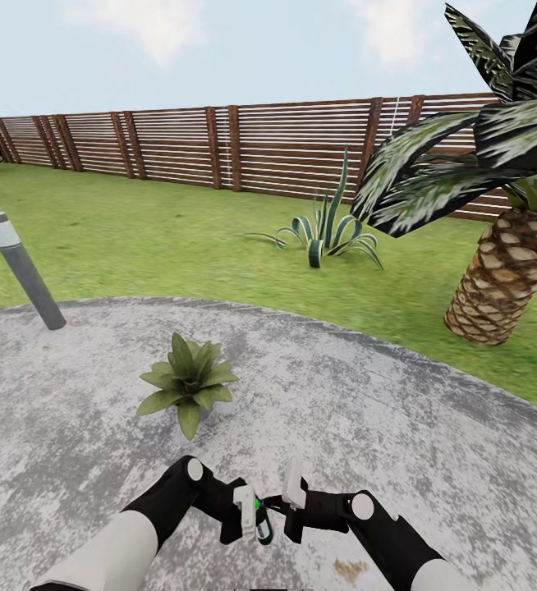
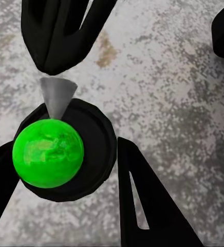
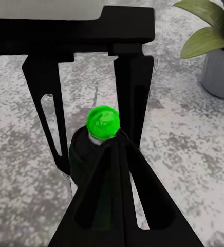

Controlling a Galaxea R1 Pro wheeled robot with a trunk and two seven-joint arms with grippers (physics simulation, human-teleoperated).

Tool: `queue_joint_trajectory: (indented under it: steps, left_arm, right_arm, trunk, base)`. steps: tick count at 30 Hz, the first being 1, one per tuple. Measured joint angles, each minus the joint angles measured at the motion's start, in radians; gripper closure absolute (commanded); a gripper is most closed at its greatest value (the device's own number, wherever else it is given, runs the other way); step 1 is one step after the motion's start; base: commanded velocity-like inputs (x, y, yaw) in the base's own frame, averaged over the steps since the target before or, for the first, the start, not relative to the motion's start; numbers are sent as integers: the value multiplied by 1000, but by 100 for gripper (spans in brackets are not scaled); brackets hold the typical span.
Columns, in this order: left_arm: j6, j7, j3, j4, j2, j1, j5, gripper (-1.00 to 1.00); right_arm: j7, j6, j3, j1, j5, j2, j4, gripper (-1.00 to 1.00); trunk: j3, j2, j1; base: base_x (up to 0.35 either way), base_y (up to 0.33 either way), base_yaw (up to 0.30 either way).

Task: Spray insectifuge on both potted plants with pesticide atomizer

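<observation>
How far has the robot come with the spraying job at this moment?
Done: the atomizer is off the ground, between the left end effector and the right end effector above the paving. In hand: one potted plant stands just ahead. Left: no spray is visible on it, and the second plant remains.

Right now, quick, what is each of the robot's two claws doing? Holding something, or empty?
Left gripper: shut on the pesticide atomizer, green-topped and dark.
Right gripper: at the same atomizer; whether its jaws are shut cannot be told.
</observation>
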Motion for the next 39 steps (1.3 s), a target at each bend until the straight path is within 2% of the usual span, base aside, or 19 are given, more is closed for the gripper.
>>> queue_joint_trajectory:
  steps: [2, 5, 8, 11, 12, 15, 18, 21, 23, 25, 27, 28, 31, 33, 34, 35, 36, 38, 39]
  left_arm:
    - [0, 1, 0, 0, 15, 1, -4, 100]
    - [3, 5, -2, 1, 60, 3, -5, 100]
    - [4, 9, 4, 5, 131, 6, -8, 100]
    - [5, 10, 8, 13, 189, 8, -7, 100]
    - [6, 10, 9, 13, 204, 8, -5, 100]
    - [5, 14, 12, 15, 271, 8, 4, 100]
    - [4, 52, 27, 16, 336, 7, 19, 100]
    - [6, 91, 67, 16, 368, 8, 34, 100]
    - [8, 123, 77, 16, 383, 8, 37, 100]
    - [12, 196, 91, 26, 392, 8, 45, 100]
    - [14, 295, 138, 76, 393, 8, 53, 100]
    - [13, 348, 172, 108, 393, 8, 54, 100]
    - [11, 445, 268, 155, 387, 7, 60, 100]
    - [12, 497, 360, 168, 383, 7, 77, 100]
    - [12, 512, 406, 170, 382, 7, 93, 100]
    - [12, 518, 435, 171, 382, 7, 103, 100]
    - [12, 525, 473, 172, 383, 7, 116, 100]
    - [19, 532, 536, 172, 382, 7, 130, 100]
    - [177, 534, 594, 174, 368, 7, 120, 100]
  right_arm:
    - [0, 0, 1, 0, 0, -1, 1, 100]
    - [0, 0, 1, 0, 0, -1, 2, 100]
    - [0, 0, 2, 0, 1, -1, 3, 100]
    - [0, 0, 2, 0, 1, -2, 4, 100]
    - [0, 0, 2, 0, 1, -2, 4, -100]
    - [0, 0, 2, 0, 1, -3, 5, -100]
    - [-1, 0, 1, 0, 0, -4, 7, -100]
    - [-5, 1, -6, 0, 0, -9, 11, -100]
    - [-22, -1, -8, 0, 1, -24, 14, -100]
    - [-98, -3, -8, 1, -3, -65, 43, -100]
    - [-206, -4, -7, 2, -7, -95, 127, -100]
    - [-274, -6, -6, 2, -8, -103, 186, -100]
    - [-469, -10, -1, 2, -9, -111, 335, -100]
    - [-643, -12, 2, 2, -12, -107, 440, -100]
    - [-715, -13, 2, 3, -27, -105, 474, -100]
    - [-755, -13, -1, 4, -51, -103, 492, -100]
    - [-799, -14, -5, 6, -106, -101, 510, -100]
    - [-847, -15, -12, 8, -272, -98, 527, -100]
    - [-879, -15, -19, 10, -540, -98, 561, -100]
  trunk:
    - [0, 0, 0]
    - [0, 0, 0]
    - [0, 0, 0]
    - [0, 0, 0]
    - [0, 0, 0]
    - [0, 0, 0]
    - [0, 0, 0]
    - [0, 0, 0]
    - [0, 0, 0]
    - [0, 0, 0]
    - [0, 0, 0]
    - [0, 0, 0]
    - [0, 0, 0]
    - [0, 0, 0]
    - [0, 0, 0]
    - [0, 0, 0]
    - [0, 0, 0]
    - [0, 0, 0]
    - [0, 0, 0]
  base:
    - [0, 0, 0]
    - [0, 0, 0]
    - [0, 0, 0]
    - [0, 0, 0]
    - [0, 0, 0]
    - [0, 0, 0]
    - [0, 0, 0]
    - [0, 0, 0]
    - [0, 0, 0]
    - [0, 0, 0]
    - [0, 0, 0]
    - [0, 0, 0]
    - [0, 0, 0]
    - [0, 0, 0]
    - [0, 0, 0]
    - [0, 0, 0]
    - [0, 0, 0]
    - [0, 0, 0]
    - [0, 0, 0]
